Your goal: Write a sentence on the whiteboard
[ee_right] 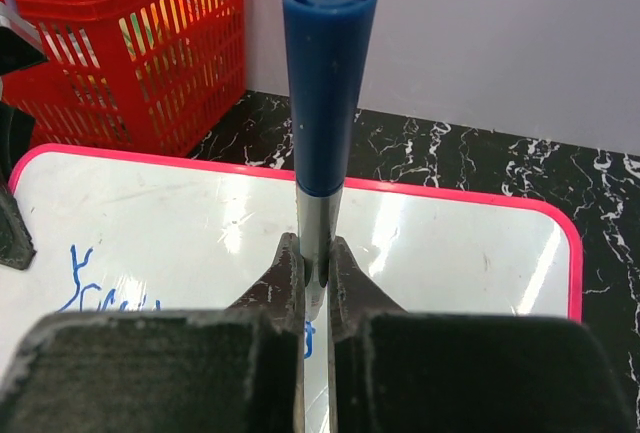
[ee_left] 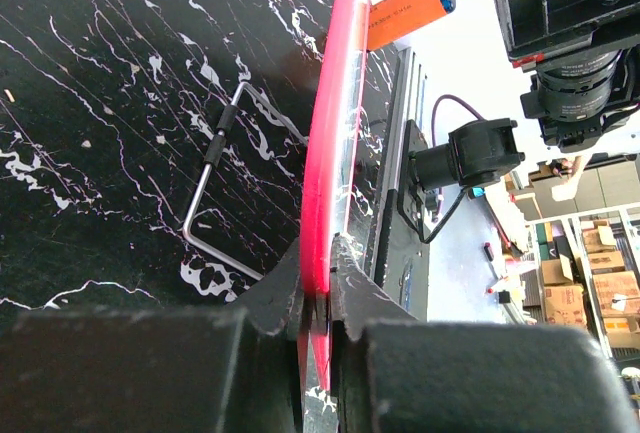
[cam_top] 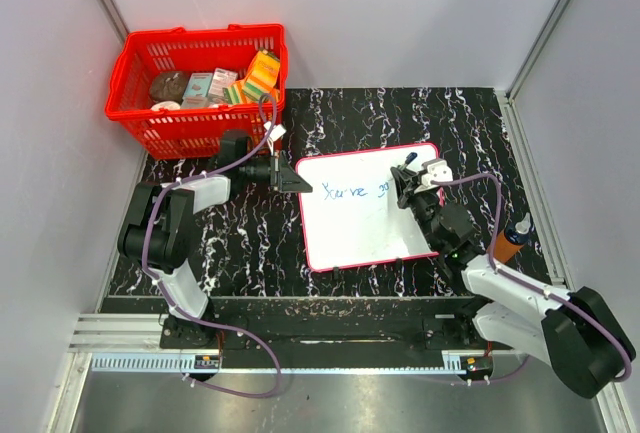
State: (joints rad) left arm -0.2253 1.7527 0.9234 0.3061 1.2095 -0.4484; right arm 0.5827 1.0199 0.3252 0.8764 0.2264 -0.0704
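**Mid-sentence: board pinned, marker gripped**

Top view: one whiteboard [cam_top: 365, 228] lies mid-desk [cam_top: 250, 243], right of one red basket [cam_top: 130, 113]. The left claw [cam_top: 290, 175] pinches the board's left edge. The right claw [cam_top: 408, 191], over its upper right, clamps one marker [cam_top: 411, 160]. The sentence [cam_top: 350, 191], one blue line, looks about half written.

Left wrist: jaws pressed on the red frame.

Right wrist: jaws pressed on the marker's barrel, tip hidden.

Next, I judge, come short rightward strokes with light pressure.

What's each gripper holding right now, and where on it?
Left gripper clamps the whiteboard by its red frame edge. Right gripper pinches the marker on its silver barrel, just below the blue end.
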